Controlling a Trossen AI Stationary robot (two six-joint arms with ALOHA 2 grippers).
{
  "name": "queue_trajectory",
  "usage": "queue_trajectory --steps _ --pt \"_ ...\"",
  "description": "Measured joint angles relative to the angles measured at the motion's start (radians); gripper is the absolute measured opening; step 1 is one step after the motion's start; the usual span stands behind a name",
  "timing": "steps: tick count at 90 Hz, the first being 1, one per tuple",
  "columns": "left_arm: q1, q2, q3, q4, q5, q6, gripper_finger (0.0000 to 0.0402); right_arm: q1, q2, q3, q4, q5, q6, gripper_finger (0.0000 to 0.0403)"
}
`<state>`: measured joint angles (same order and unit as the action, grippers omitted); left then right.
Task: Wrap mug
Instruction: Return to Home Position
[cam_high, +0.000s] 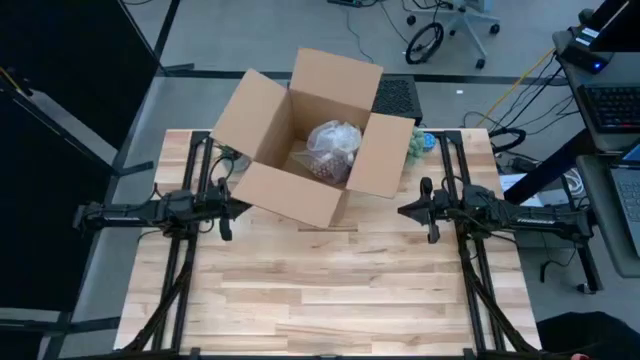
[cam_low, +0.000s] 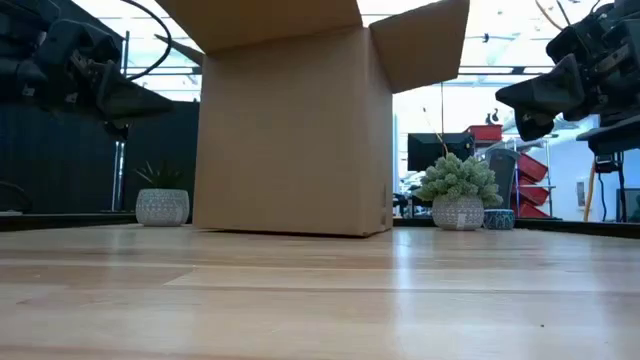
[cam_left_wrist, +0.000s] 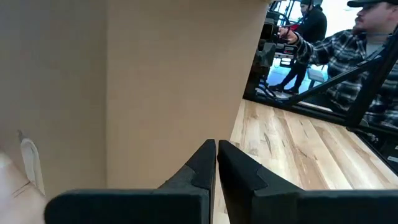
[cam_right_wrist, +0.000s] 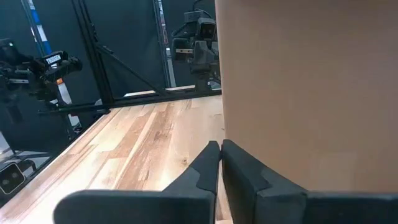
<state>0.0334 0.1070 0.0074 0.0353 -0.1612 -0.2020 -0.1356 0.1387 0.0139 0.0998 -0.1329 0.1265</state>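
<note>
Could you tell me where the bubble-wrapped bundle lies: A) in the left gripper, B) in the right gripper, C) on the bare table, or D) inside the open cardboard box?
D: the high view shows the bubble-wrapped bundle inside the cardboard box; left gripper and right gripper sit beside it, shut.

Open cardboard box (cam_low: 295, 130) on wooden table (cam_low: 320, 300)

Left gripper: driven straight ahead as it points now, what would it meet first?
Probably the cardboard box, its side wall right ahead of the shut left gripper; the gap is unclear.
</note>
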Motion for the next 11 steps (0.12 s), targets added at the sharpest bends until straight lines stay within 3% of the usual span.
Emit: queue_trajectory --steps 11 --pt "0.000 0.000 0.000 0.000 0.000 0.000 0.0006 0.000 0.000 0.000 0.000 0.000 0.000 0.0002"
